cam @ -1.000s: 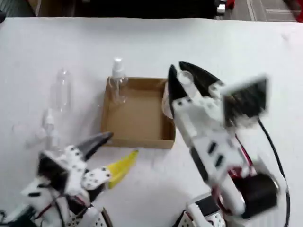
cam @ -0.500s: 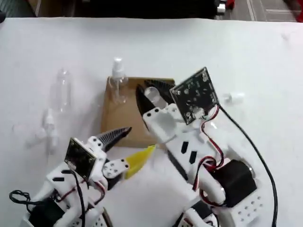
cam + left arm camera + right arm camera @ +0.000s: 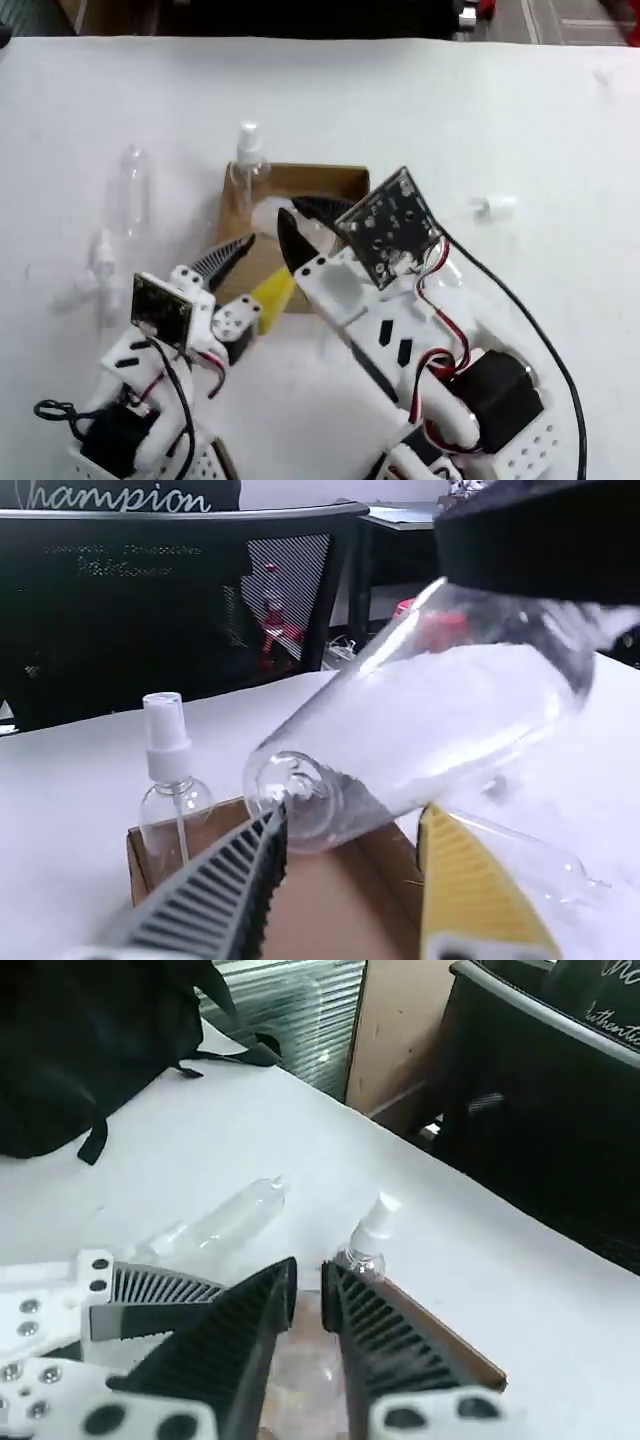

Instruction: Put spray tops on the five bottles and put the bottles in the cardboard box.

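From above, the right gripper point(image 3: 298, 222) pinches a clear bottle point(image 3: 268, 214) over the cardboard box point(image 3: 305, 176); the left gripper point(image 3: 262, 268) hangs spread at its near-left edge. Left wrist: the bottle tilts above those spread fingers. Right wrist: a capped bottle point(image 3: 364, 1246) stands at the box's far-left corner.

cardboard box point(image 3: 310, 180) half hidden, bottle point(image 3: 440, 720) neck covered

Bottles: 4 sure. Upright bottle point(image 3: 248, 185) in box point(image 3: 300, 178); tilted bottle point(image 3: 440, 730) above box; flat bottle point(image 3: 130, 190) left of box; second flat bottle point(image 3: 520, 855) on table beside box.
Box: 1.
Spray tops: 3 sure. Fitted top point(image 3: 248, 135) on upright bottle; loose top point(image 3: 495, 207) far right; third top point(image 3: 103, 255) far left among clear bits point(image 3: 70, 290), those uncountable.
Arms: 2, left arm point(image 3: 150, 345), right arm point(image 3: 400, 330).
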You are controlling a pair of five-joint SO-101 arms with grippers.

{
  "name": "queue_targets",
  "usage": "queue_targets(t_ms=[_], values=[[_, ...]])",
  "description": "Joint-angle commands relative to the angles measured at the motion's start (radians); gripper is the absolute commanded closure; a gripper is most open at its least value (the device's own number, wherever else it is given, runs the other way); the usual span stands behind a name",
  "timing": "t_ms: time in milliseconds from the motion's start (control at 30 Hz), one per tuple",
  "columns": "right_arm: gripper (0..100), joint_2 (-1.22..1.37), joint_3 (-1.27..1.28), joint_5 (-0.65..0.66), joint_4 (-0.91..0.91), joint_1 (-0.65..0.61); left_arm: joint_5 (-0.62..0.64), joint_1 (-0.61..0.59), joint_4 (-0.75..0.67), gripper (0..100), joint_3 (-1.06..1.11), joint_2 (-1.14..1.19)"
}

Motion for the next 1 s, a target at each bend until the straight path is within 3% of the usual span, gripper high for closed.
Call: queue_targets(t_ms=[0,267,400,533,667,867,967], values=[[98.3,-0.012,-0.005,0.031,0.002,-0.001,-0.005,-0.015,-0.037,80,-0.011,-0.008],[98.3,0.019,-0.011,0.038,-0.065,0.081,-0.017,0.047,0.049,80,-0.014,-0.008],[98.3,0.03,-0.017,0.04,-0.028,0.183,-0.158,0.025,0.132,80,-0.072,-0.008],[98.3,0.038,0.005,0.037,-0.019,0.272,-0.212,-0.068,0.258,80,-0.206,-0.008],[98.1,0.039,0.06,0.031,-0.041,0.312,-0.213,-0.237,0.313,80,-0.301,-0.008],[98.2,0.088,0.155,0.032,-0.102,0.306,-0.195,-0.521,0.215,80,-0.273,-0.008],[98.2,0.231,0.121,0.025,-0.077,0.305,-0.098,-0.611,0.11,80,-0.186,-0.008]])
